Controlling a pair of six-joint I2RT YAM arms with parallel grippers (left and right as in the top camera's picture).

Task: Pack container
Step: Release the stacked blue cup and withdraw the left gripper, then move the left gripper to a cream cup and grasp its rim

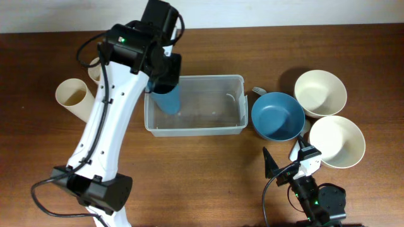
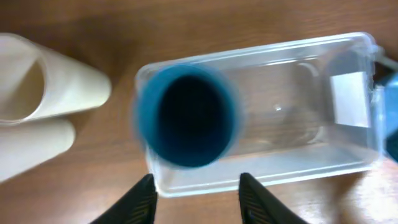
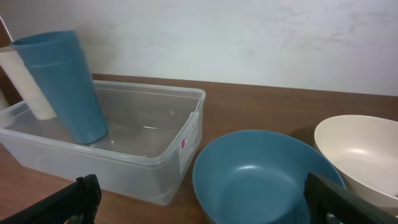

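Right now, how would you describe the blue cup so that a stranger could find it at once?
Find the clear container on the table. At its end nearest the cream cups stands a tall blue cup, the only thing inside it. The cream cups stand outside, and the blue bowl is wide and low.

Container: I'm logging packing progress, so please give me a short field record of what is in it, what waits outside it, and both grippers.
container: clear tub, mid-table
inside: blue cup standing at the left end, leaning slightly
left gripper: open, above the blue cup, not gripping it
right gripper: open, empty, facing the blue bowl
outside, right: blue bowl and two cream bowls
outside, left: cream cups standing upright
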